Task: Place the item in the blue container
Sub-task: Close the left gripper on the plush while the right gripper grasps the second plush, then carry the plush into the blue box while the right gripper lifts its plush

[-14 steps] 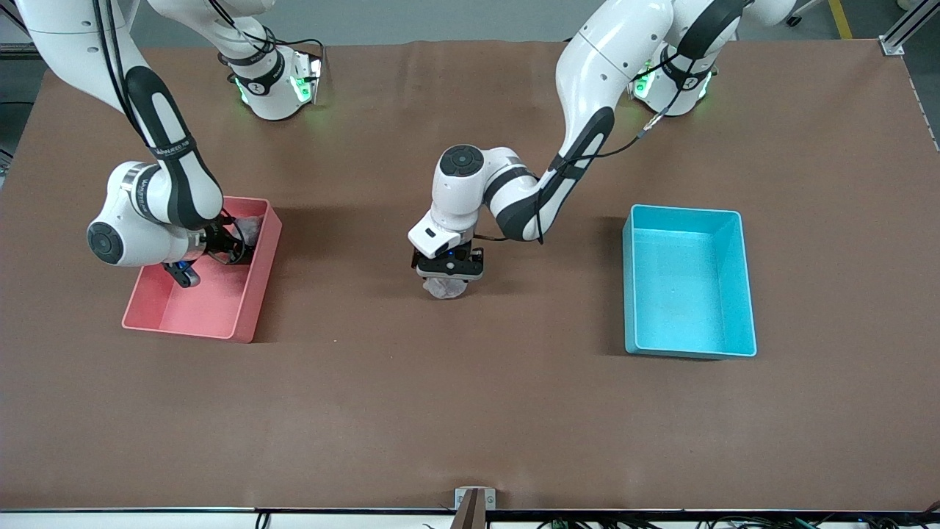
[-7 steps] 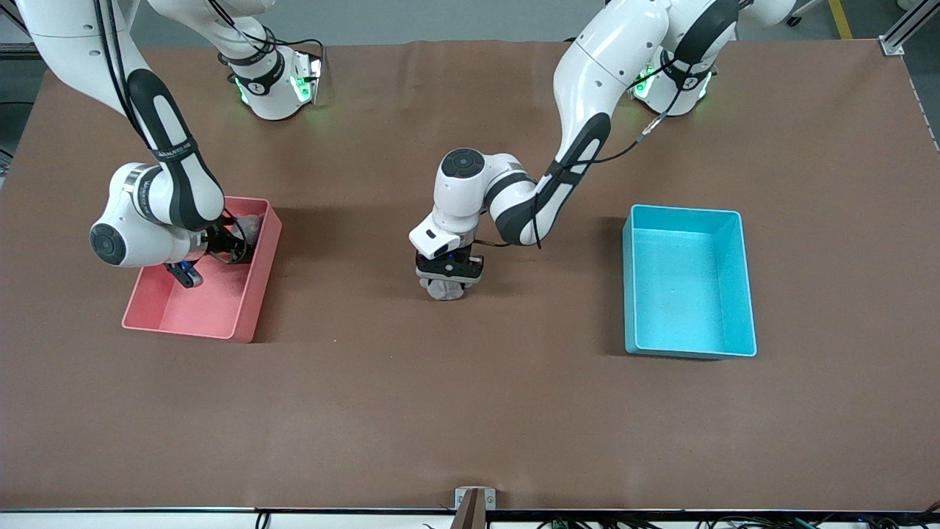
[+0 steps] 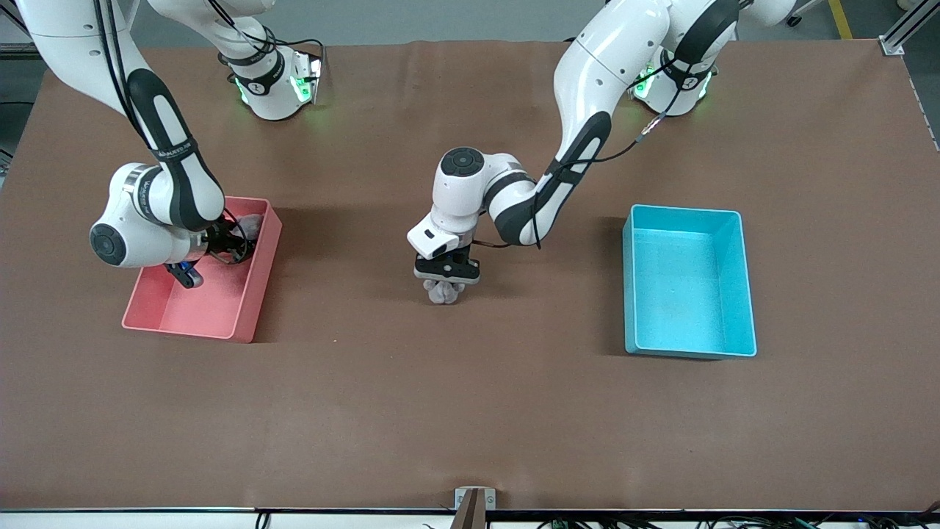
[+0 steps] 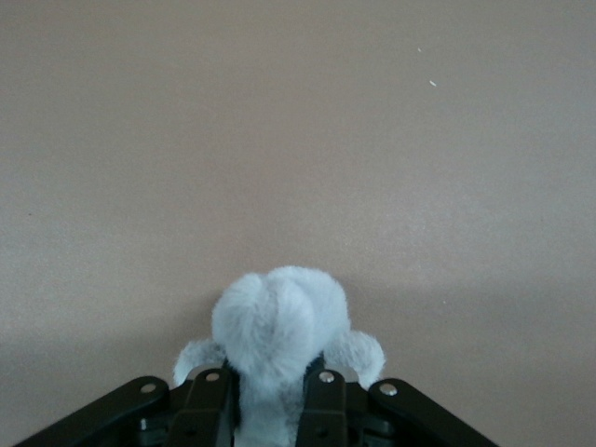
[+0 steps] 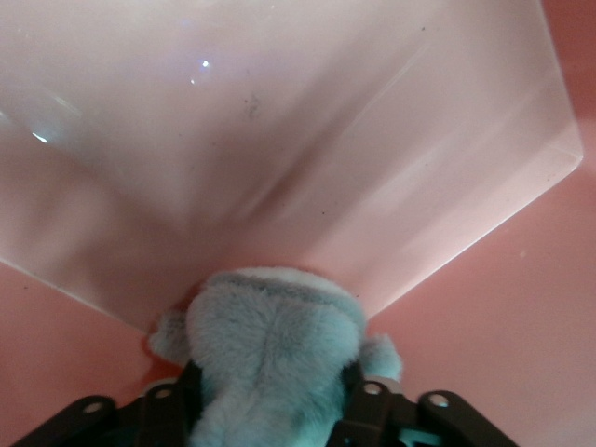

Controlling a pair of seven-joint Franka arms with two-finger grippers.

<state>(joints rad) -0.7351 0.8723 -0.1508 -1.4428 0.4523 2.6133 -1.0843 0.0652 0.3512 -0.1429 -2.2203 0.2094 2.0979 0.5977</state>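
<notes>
Blue container (image 3: 745, 286): on the brown table (image 3: 470, 411), toward the left arm's end, well apart from the pink bin (image 3: 253, 294).
Left gripper (image 3: 446, 281): between pink bin and blue container, low at the table, fingers (image 4: 209, 410) clamped on a grey plush toy (image 4: 277, 328).
Right gripper (image 3: 233, 242): inside the pink bin, at a corner, closed around a second grey plush toy (image 5: 270, 349).

Just a big brown worktop (image 3: 470, 411), evenly lit.

Grey floor past its top edge, a yellow floor line (image 3: 841, 18) and an aluminium frame post (image 3: 907, 29) near one upper corner.
</notes>
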